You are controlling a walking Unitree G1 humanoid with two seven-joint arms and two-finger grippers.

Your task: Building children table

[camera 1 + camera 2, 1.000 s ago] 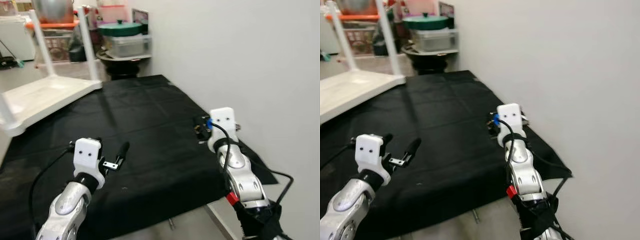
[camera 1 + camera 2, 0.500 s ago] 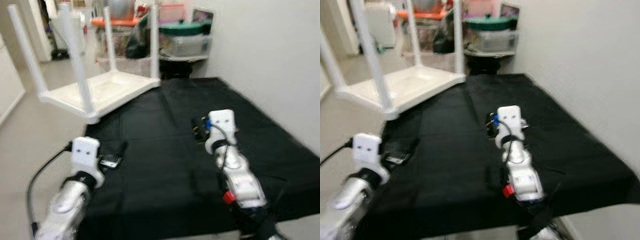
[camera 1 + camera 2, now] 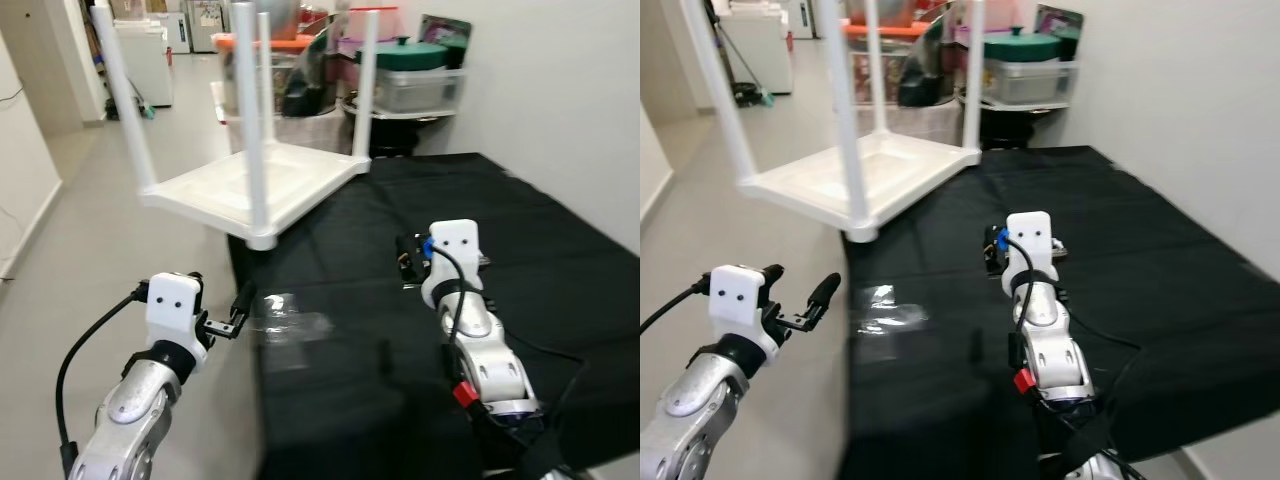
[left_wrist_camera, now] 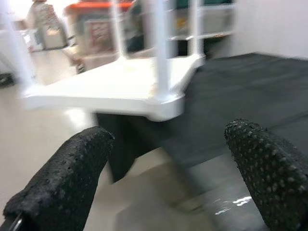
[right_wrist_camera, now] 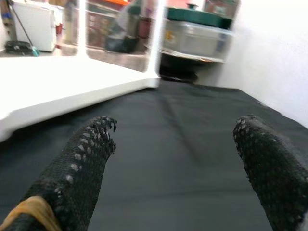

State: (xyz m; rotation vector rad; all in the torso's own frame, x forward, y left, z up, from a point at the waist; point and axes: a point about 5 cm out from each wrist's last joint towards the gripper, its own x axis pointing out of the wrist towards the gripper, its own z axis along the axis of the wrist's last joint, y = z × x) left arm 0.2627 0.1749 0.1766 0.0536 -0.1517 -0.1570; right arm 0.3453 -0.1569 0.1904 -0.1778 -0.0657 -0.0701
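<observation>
The table [image 3: 262,184] lies upside down, its white top flat on the far-left corner of the black mat [image 3: 420,300] and partly overhanging the bare floor [image 3: 90,260], with its four legs standing straight up. One corner, with its leg [image 3: 252,120], points toward the robot; that corner sits ahead of both arms and between them, a little to the left of centre.

The left gripper [image 3: 235,312] hangs high over the floor at the mat's left edge, jaws spread wide and holding nothing. In the left wrist view its fingertips [image 4: 72,168] frame the near corner and leg almost dead ahead, so this arm looks lined up with it. The right gripper [image 3: 408,262] hovers over the mat, to the right of the table and well apart from it; its jaws are also wide and empty, and its wrist view puts the tabletop's edge off to one side, with open mat straight ahead.

Judging by this, the left arm is nearer and better aimed at the near leg. Since the legs run vertically, jaws closing on one would need to come in level, from the side.

A clear plastic bag [image 3: 285,325] lies on the mat near the left gripper. Storage tubs [image 3: 415,85] are stacked beyond the mat by the wall.
</observation>
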